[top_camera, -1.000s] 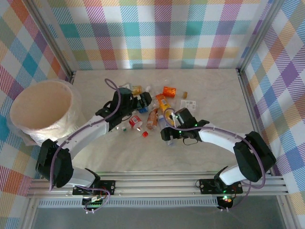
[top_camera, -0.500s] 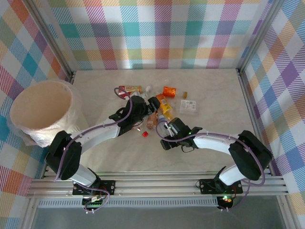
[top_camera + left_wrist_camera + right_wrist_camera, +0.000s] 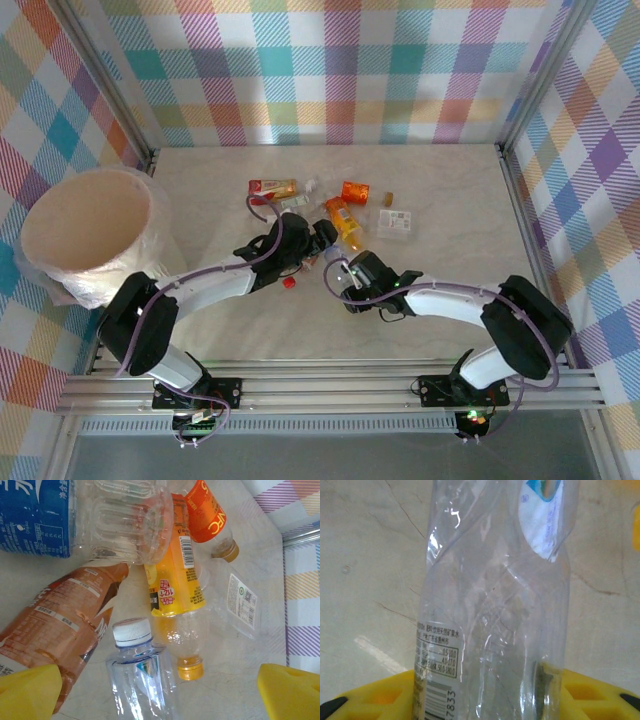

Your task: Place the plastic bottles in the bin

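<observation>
You had the clear bottle [image 3: 490,605] clamped in the right gripper [image 3: 490,695]. Its yellow fingers [image 3: 600,695] pressed in on both sides of the bottle's lower body, and the thin wall looked dented. The left wrist view showed its white cap pointing into the heap.

The rest of the plastic bottles lay in a loose pile at the middle of the table [image 3: 450,180]. A yellow-labelled bottle [image 3: 175,580] with an orange cap lay just beside the clear one, and a brown-labelled bottle [image 3: 65,615] lay on its other side. A blue-labelled bottle [image 3: 35,515] and an orange-labelled bottle [image 3: 205,510] lay further back. A flat clear box [image 3: 240,602] lay off to the side, and two more bottles (one red-labelled [image 3: 272,186], one orange [image 3: 355,191]) lay beyond the heap. A loose red cap [image 3: 288,283] sat near the arms.

The left gripper [image 3: 160,690] hung over the pile with its jaws wide apart, gripping nothing.

The bin [image 3: 85,225] stood at the table's left edge, well apart from the bottles.
</observation>
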`<state>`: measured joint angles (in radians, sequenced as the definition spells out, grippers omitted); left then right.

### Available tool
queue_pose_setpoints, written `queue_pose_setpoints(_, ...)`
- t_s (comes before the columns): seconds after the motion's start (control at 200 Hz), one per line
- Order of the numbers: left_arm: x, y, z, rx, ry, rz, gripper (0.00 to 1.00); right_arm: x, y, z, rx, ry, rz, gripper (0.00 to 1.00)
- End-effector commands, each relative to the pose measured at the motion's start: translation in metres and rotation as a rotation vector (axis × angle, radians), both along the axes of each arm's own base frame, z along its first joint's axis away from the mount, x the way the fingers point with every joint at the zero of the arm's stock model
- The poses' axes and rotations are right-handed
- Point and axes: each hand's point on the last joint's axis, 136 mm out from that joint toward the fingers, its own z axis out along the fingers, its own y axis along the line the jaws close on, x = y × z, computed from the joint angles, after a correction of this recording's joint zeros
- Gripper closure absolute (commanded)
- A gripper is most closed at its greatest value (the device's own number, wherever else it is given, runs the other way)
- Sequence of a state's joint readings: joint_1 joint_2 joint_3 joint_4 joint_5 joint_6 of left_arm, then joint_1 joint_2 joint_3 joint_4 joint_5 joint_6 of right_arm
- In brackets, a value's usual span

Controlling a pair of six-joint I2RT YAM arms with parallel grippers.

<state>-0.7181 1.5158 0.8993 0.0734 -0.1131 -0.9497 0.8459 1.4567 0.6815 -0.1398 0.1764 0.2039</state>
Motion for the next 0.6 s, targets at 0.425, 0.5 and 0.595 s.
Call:
queue_pose_setpoints(0.425, -0.011, -0.045, 0.076, -0.098, -0.213, -0.298, 0.0, 0.024, 0.042, 0.119, 0.402, -0.159, -0.084, 0.52)
queue_pose_setpoints(0.5, -0.013, -0.054, 0.086, -0.104, -0.225, -0.355, 0.0, 0.023, 0.049, 0.131, 0.463, -0.174, -0.057, 0.52)
queue_pose_setpoints(0.595, -0.011, -0.053, 0.089, -0.107, -0.239, -0.349, 0.0, 0.019, 0.057, 0.145, 0.522, -0.192, -0.012, 0.52)
